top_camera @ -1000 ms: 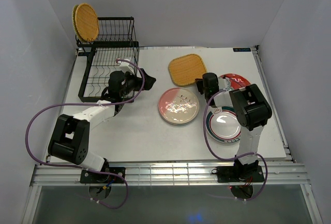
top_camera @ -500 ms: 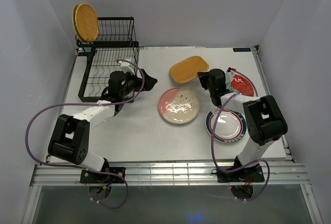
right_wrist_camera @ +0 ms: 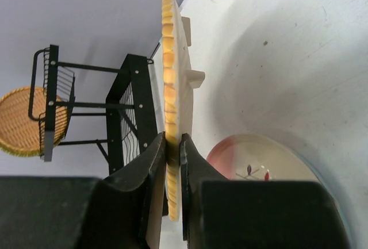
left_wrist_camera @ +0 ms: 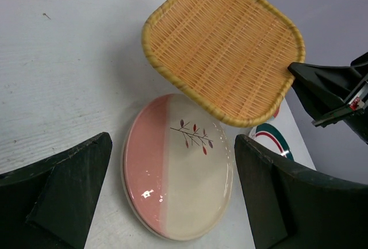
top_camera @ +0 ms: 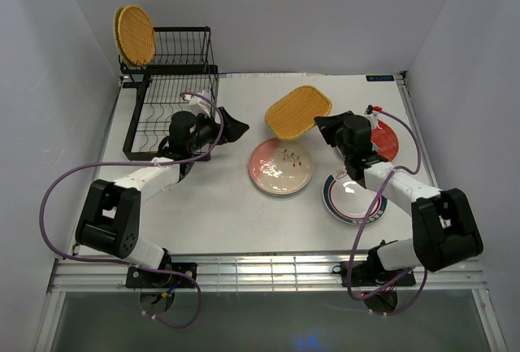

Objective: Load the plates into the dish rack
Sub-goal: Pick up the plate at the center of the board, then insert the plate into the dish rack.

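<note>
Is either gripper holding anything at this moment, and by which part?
The right gripper pinches the rounded-square woven plate at its rim, one finger on each face. The left gripper is open and holds nothing.

Edge-on woven plate [right_wrist_camera: 171, 76] between tight jaws; rack [right_wrist_camera: 130, 102] behind

Table [top_camera: 211, 206]: white, flat.
Rear left: black wire dish rack [top_camera: 162, 104].
Centre: pink-and-white plate [top_camera: 280, 167], lying flat.
Right: green-ringed plate [top_camera: 341, 197], flat.
Just behind: red plate [top_camera: 388, 142], partly hidden.
</note>
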